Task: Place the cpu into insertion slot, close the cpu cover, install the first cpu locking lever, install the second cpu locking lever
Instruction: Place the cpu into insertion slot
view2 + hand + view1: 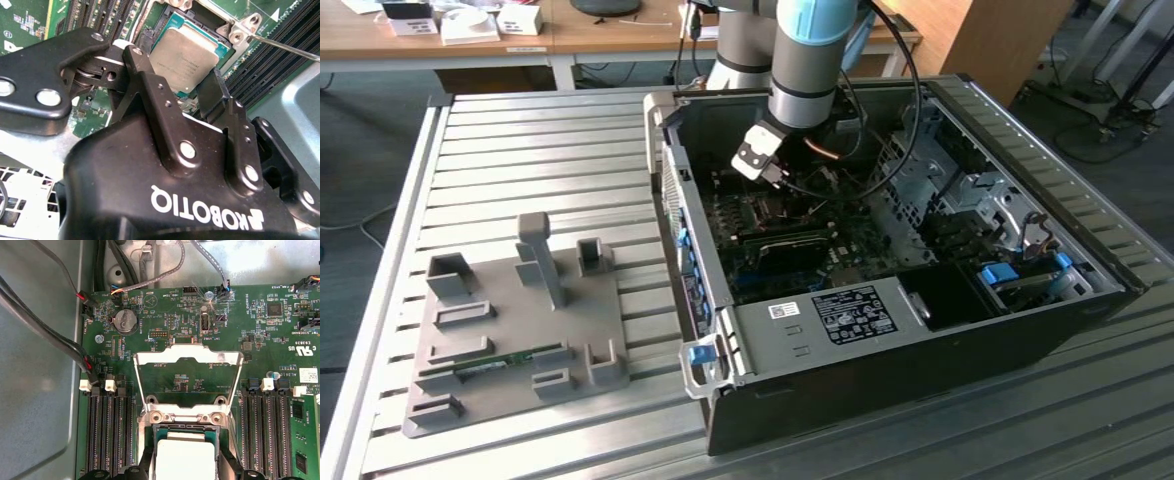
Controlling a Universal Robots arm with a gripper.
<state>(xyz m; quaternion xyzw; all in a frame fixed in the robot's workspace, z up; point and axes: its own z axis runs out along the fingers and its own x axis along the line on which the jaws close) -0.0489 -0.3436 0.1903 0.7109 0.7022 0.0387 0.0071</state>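
**Operator:** Where was the cpu, and did the gripper have hold of it?

**Spotter:** Your cpu [192,50] lay flat over the insertion slot [185,416], next to the hinge end of the cpu cover [187,354]. The cover stood raised and open. In the exterior view your gripper [767,165] was down inside the computer case [881,390]. In the second wrist view it straddled the chip at about the chip's own width. I could not tell whether the jaws were pinching its edges or standing just clear of them.

**Operator:** How would it handle?

**Spotter:** I judged it light, thin and stiff, with a smooth metal lid that would slip out of a weak hold. You would want to take it by two opposite edges and keep it level. The contacts beneath it and in the socket would be the fragile part, so a tilted landing could do damage.

**Operator:** What couldn't you make out?

**Spotter:** In the second wrist view the gripper's body hid the near part of the chip, and the first wrist view cut the chip off at the picture's edge. So you had no way to check that it sat square and fully down. A thin metal rod [285,46] ran past the socket's corner. It may have been one of the locking levers, but I couldn't say
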